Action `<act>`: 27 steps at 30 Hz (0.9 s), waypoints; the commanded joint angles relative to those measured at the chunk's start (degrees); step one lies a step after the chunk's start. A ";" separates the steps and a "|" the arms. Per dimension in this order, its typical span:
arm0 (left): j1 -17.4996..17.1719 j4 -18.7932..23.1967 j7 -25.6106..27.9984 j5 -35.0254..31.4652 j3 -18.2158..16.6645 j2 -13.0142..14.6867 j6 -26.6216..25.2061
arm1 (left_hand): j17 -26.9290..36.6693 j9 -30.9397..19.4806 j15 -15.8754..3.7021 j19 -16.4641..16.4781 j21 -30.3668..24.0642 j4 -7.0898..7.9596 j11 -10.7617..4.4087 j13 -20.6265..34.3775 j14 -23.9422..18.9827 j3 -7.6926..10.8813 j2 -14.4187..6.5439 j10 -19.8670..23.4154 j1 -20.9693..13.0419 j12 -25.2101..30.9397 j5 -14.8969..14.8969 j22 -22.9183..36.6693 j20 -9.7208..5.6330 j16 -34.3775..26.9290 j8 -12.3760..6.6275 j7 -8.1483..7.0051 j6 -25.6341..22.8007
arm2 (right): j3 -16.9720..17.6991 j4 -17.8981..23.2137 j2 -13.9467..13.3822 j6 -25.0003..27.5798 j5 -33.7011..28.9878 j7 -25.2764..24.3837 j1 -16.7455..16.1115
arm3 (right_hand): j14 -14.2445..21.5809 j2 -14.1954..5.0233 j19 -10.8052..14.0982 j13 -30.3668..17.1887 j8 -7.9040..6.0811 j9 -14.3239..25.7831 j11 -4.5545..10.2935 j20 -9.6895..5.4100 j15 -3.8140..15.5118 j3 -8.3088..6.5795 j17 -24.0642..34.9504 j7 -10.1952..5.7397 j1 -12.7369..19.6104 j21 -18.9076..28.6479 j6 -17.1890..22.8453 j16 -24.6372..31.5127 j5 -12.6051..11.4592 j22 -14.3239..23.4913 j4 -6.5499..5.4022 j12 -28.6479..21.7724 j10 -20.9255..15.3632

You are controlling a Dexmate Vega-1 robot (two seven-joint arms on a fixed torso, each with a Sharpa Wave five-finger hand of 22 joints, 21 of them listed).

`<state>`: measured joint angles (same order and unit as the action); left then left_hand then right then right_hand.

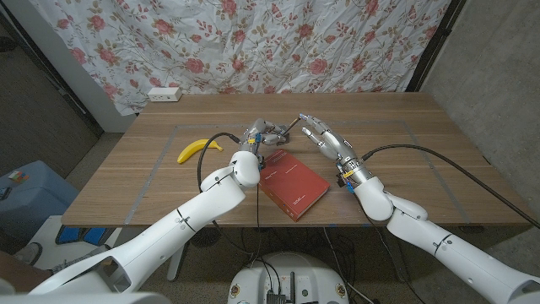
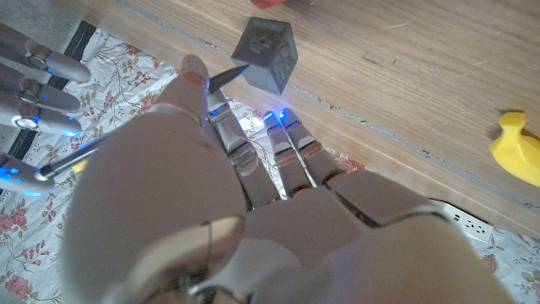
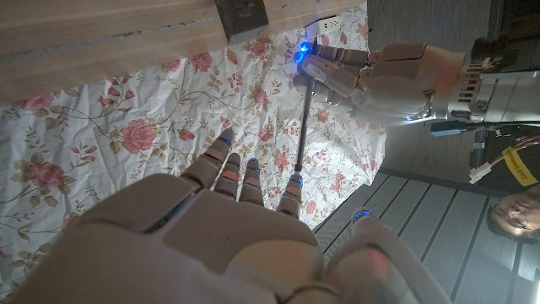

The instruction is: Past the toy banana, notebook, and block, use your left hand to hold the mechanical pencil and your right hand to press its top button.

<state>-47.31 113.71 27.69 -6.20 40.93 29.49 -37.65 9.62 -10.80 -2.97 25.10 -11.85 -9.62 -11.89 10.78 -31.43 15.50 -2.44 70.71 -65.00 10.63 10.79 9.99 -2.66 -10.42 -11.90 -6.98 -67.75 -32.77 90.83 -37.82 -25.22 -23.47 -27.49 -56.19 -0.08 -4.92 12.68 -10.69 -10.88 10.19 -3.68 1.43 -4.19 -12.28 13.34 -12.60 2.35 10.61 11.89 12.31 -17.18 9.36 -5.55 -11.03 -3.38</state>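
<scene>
While gripped, slim metallic mechanical pencil (image 3: pixel 301 127)

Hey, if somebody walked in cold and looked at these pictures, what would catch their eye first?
Probably the two white robot hands meeting above the middle of the wooden table: the left hand holds up a thin mechanical pencil and the right hand has a fingertip at its top end. Next come the red notebook lying just in front of them and the yellow toy banana off to the left.

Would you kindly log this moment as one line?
left hand: holds pencil | right hand: fingertip at pencil top | banana, notebook: on table
</scene>
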 commanded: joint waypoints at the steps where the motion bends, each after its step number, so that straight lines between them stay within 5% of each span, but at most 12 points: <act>1: 0.10 -0.14 -0.22 0.15 0.05 0.09 0.18 | 0.05 -0.22 -9.57 -0.41 0.06 0.05 -0.98 0.09 -0.57 -0.02 -0.40 1.63 -0.08 0.39 0.41 0.26 -2.73 0.17 -0.29 0.34 -0.06 | 1.14 -0.55 0.36 -1.96 0.76 -0.93 -0.16 | 0.52 -1.36 0.52 -0.03 0.05 -0.09 -0.32 -0.12 -0.16 -0.26 0.00 -0.01 0.09 0.19 -0.03 0.20 -0.25 0.14 -0.22 -0.34 -0.48; 27: 0.14 0.41 -0.67 0.09 0.00 0.56 -0.64 | 0.06 -0.23 -9.58 -0.39 0.05 0.05 -1.00 0.08 -0.59 -0.09 -0.45 1.43 -0.14 0.31 0.41 0.26 -2.77 0.17 -0.24 0.34 0.05 | 3.31 -1.52 1.34 -5.52 2.06 -2.36 -0.59 | 1.00 -1.18 0.88 -0.04 0.19 -0.09 -0.39 -0.01 -0.28 -0.47 -0.07 -0.02 0.31 0.20 -0.03 0.27 -0.39 0.14 -0.25 -0.63 -1.61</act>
<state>-46.97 113.58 26.90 -6.01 40.99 29.88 -37.35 9.62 -10.82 -2.97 25.10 -11.85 -9.69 -11.90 10.81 -31.43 15.43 -2.42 70.71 -65.00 10.57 10.79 9.99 -2.66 -10.42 -11.69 -6.98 -67.74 -30.56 89.99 -37.10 -28.89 -22.49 -29.21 -56.46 0.64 -4.91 13.01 -10.69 -10.82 10.13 -3.99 1.12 -4.10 -12.44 13.34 -12.52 2.35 10.61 12.17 12.35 -17.18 9.36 -5.70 -11.48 -4.32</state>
